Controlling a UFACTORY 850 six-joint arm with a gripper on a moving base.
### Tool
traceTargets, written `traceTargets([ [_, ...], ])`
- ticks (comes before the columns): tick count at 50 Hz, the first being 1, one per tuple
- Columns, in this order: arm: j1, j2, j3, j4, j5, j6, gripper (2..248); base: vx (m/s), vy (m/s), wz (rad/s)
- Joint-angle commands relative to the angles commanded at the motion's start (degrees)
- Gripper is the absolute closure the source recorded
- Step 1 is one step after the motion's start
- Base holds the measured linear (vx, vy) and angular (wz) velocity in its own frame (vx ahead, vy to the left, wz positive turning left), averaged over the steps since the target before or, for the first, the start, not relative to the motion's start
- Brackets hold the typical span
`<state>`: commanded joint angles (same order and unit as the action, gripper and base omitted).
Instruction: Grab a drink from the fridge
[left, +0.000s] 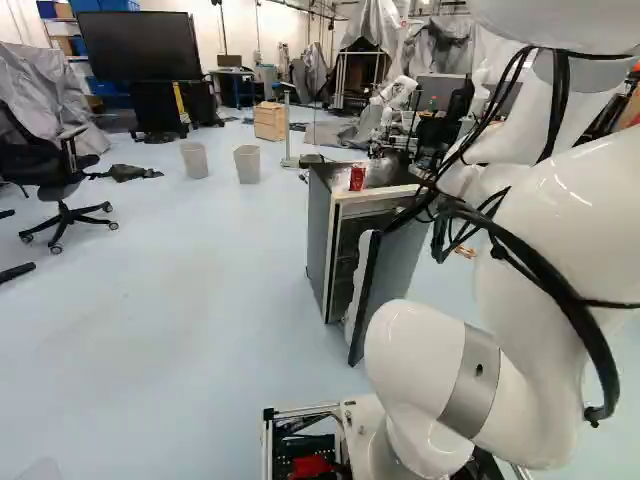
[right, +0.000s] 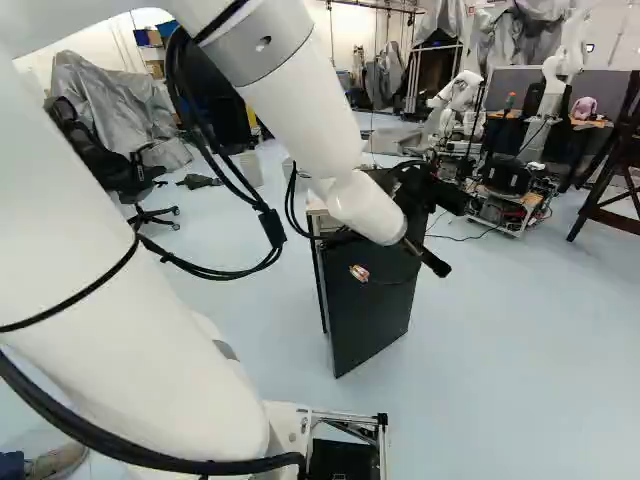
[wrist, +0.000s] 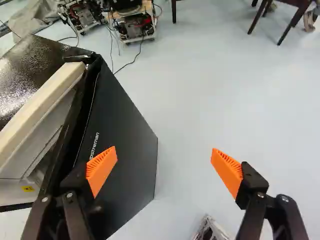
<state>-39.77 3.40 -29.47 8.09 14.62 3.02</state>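
At the left of the left base view, the chair (left: 50, 160) is cut off by the border, and floor (left: 180, 290) stretches wide between it and the fridge (left: 320, 230). The near bin (left: 247, 163) stands on that floor, beyond the fridge. A red can (left: 357, 178), the one drink in sight, stands on the fridge top close to the front edge; a clear bag (left: 380, 172) lies just beside it. The door (left: 395, 265) is ajar, its edge jutting toward the base; only a strip of white lining shows, so what is inside stays hidden. The arm (left: 560, 220) covers everything to the right and hides most of the claw (right: 455, 238). In the wrist view its fingers stand wide apart with nothing between them: one pad (wrist: 101, 170) overlaps the door's dark outer face, contact unclear, the other is over floor.
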Motion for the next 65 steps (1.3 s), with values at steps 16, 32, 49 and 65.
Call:
traceTargets([
  [16, 0.0, -2.2, 0.2, -7.4, 8.0, 0.0, 3, 0.0, 0.0, 0.0],
  [32, 0.0, -1.1, 3.7, -14.7, 15.9, 0.0, 3, 0.0, 0.0, 0.0],
  [49, 0.6, -0.5, 6.9, -22.6, 24.4, 0.0, 3, 0.0, 0.0, 0.0],
  [65, 0.7, -2.9, 6.9, -29.9, 32.3, 0.0, 3, 0.0, 0.0, 0.0],
])
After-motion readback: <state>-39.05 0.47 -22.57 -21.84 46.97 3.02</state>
